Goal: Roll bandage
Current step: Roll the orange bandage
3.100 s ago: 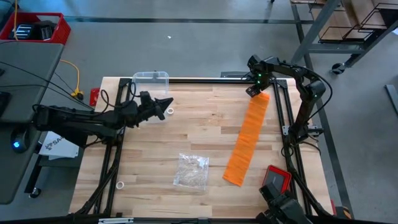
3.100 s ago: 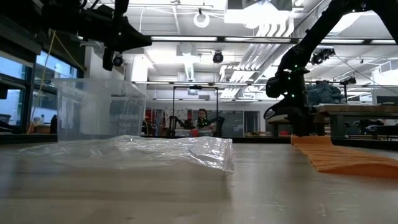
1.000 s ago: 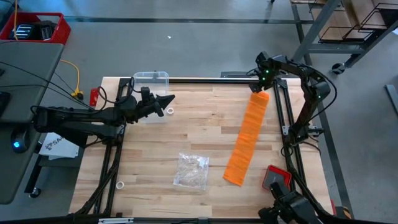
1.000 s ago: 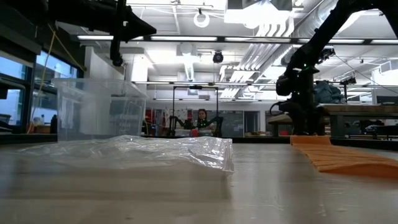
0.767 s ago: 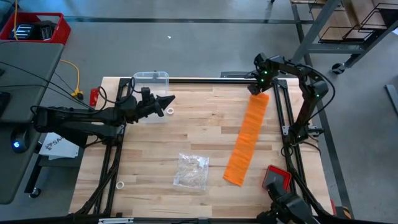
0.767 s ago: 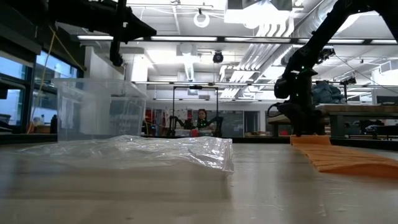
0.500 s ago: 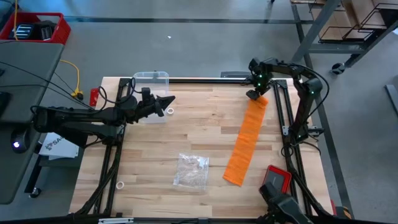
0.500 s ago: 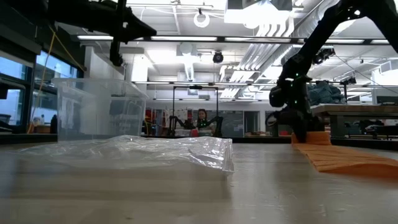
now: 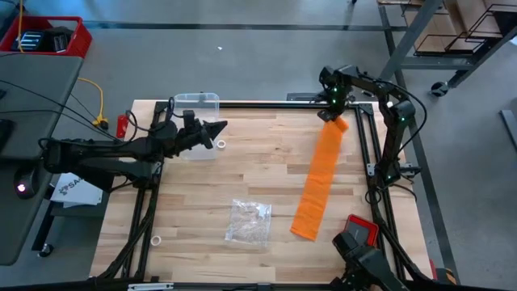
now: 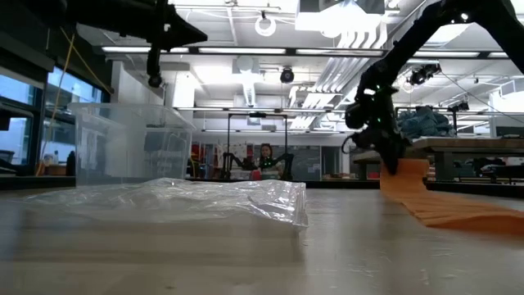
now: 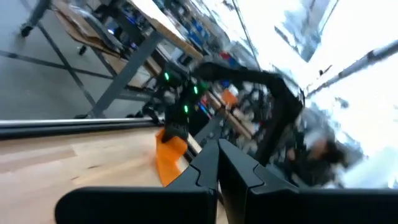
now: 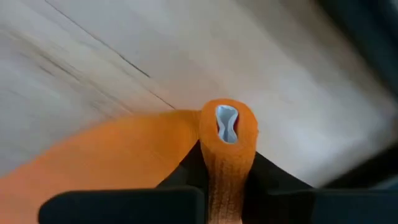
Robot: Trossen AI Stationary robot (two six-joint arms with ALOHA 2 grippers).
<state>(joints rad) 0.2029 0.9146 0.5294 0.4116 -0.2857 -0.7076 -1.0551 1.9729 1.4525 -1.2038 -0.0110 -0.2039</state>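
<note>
Over the table's left side the left gripper [image 9: 220,127] hangs clenched on nothing, beside a clear plastic bin [image 9: 196,102] and well apart from a crumpled plastic bag [image 9: 249,221]. The bandage [image 9: 317,184] lies as a long orange band on the right. The right gripper [image 9: 335,115] pinches its far end, folded into a small loop [image 12: 227,127]. It looks light, limp and easily creased, so hold it at that end.
</note>
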